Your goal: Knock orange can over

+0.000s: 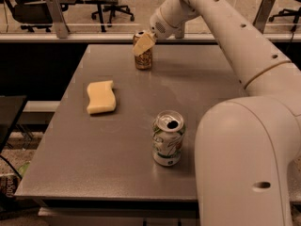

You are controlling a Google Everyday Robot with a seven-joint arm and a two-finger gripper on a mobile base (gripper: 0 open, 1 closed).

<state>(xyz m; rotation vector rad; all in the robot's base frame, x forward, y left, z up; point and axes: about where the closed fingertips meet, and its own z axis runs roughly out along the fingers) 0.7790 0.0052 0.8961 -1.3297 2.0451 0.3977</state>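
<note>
The orange can [143, 58] stands upright near the far edge of the grey table [122, 145], its silver top partly covered. My gripper [143, 44] reaches in from the right on the long white arm and sits right at the can's upper part, in front of its top. Its pale fingertips overlap the can's rim.
A white-and-green can [168, 138] stands upright in the table's near middle. A yellow sponge [100, 97] lies at the left. My arm's large white body [244, 164] fills the near right. Office chairs and a railing stand behind the table.
</note>
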